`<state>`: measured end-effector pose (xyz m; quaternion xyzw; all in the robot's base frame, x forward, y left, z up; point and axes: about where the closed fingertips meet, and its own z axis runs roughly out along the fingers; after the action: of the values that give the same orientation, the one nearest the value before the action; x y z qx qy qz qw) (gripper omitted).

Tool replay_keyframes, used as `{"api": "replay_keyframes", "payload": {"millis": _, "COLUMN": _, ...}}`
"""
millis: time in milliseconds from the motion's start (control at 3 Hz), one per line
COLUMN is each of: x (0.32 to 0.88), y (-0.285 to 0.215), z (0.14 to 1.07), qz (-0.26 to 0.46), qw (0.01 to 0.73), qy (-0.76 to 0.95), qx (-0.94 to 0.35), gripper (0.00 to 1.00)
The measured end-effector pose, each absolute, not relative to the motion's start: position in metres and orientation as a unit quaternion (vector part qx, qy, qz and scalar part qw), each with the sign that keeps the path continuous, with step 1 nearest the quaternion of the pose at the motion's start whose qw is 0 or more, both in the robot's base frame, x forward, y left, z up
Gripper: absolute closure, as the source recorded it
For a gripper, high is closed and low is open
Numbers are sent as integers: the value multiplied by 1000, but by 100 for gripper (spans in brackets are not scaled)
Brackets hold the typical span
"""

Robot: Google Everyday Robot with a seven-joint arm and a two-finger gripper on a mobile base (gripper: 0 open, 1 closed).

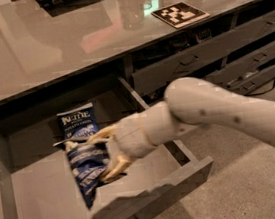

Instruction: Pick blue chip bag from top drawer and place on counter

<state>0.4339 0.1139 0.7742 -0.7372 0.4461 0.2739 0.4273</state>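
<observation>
My gripper (104,154) is over the open top drawer (45,209), reaching in from the right. Its tan fingers (99,135) are shut on the blue chip bag (86,169). The bag is crumpled and hangs tilted, with its lower end pointing down towards the drawer's front wall. It looks raised off the drawer floor and casts a shadow there. A second blue Kettle bag (79,123) lies flat at the back of the drawer, its white logo showing. The counter (58,41) runs above and behind the drawer.
A black-and-white marker tag (180,14) lies on the counter at the right, with a clear glass (132,11) to its left. Narrower grey drawers with black handles (206,54) stand partly open at the right. Speckled floor (248,187) lies in front.
</observation>
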Motion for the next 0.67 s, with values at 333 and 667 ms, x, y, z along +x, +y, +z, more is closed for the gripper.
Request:
{"api": "replay_keyframes", "payload": {"millis": 333, "x": 428, "y": 31, "z": 819, "qz": 211, "qw": 445, "qy": 496, "qx": -715, "gripper": 100}}
{"api": "replay_keyframes", "payload": {"millis": 667, "x": 418, "y": -53, "z": 866, "qz": 118, "qw": 458, "qy": 557, "qx": -682, "gripper": 100}}
